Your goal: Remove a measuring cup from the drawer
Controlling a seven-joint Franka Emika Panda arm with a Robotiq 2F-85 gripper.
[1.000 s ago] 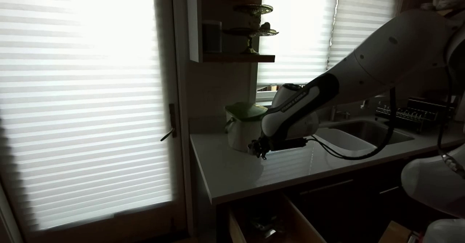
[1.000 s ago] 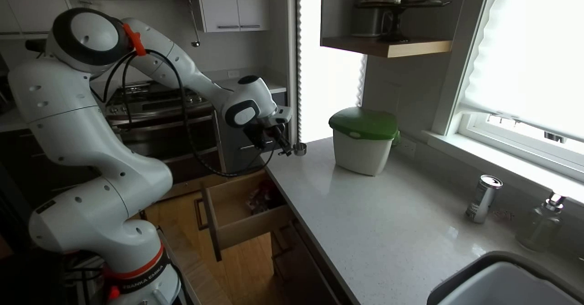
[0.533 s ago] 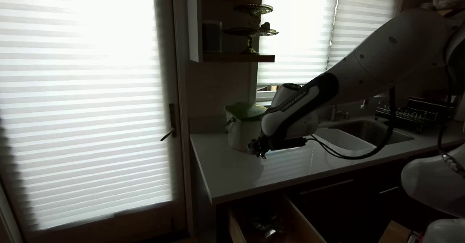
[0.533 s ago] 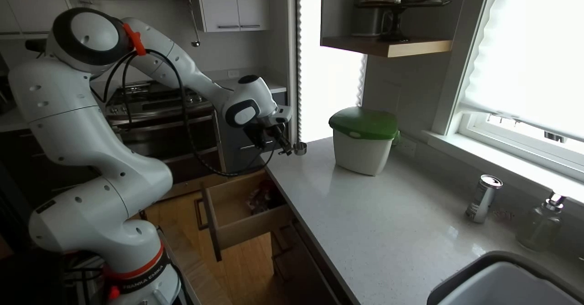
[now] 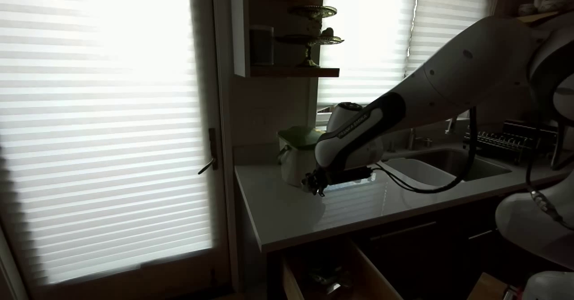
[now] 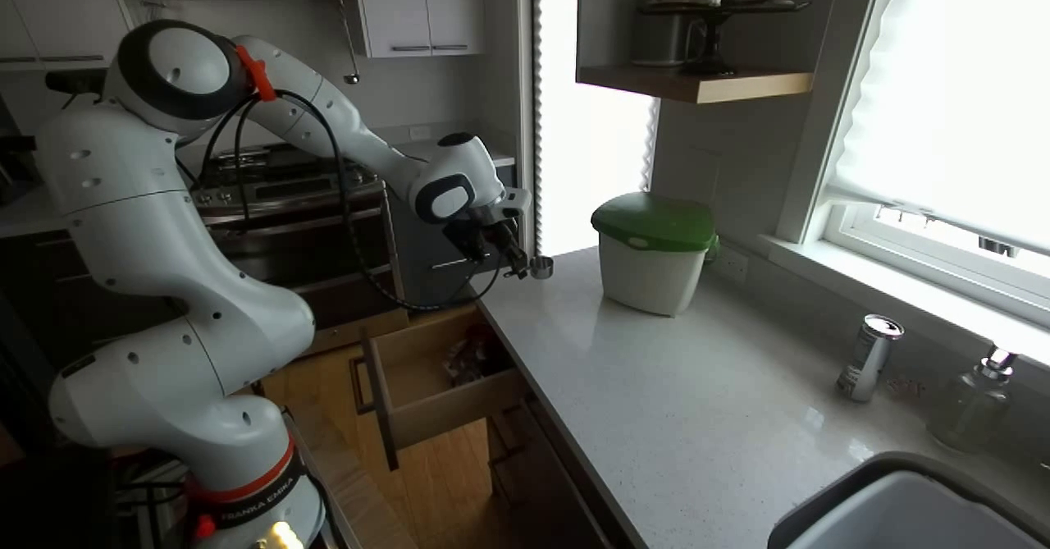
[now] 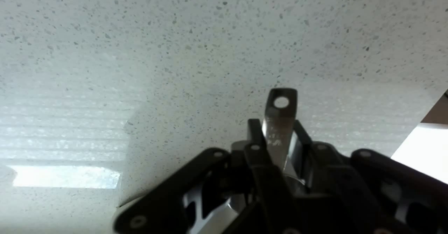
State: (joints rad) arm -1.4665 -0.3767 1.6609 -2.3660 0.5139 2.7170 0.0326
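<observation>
Gripper [image 7: 279, 130] with two fingers [image 7: 255, 132] pinching one measuring cup [image 6: 541, 267] by its handle [image 7: 280, 114]

The fingers stand close together, one on each side of the handle, its holed end poking past the tips; one drawer [image 6: 455, 409], pulled out, sits lower than the fingers, one countertop [image 6: 697, 418] lies beneath them, one green-lidded bin [image 6: 654, 266] is near them, one can [image 6: 868, 360] and one pump bottle [image 6: 970, 409] well apart from them

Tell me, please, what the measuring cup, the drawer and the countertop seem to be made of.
Measuring cup: gray metal, probably stainless steel, shiny, given its bright glints.
Drawer: likely wood or plywood with a dull finish, from its light-brown walls; grain not discernible.
Countertop: polished stone or stone composite, as dark specks and mirrored stripes suggest.
</observation>
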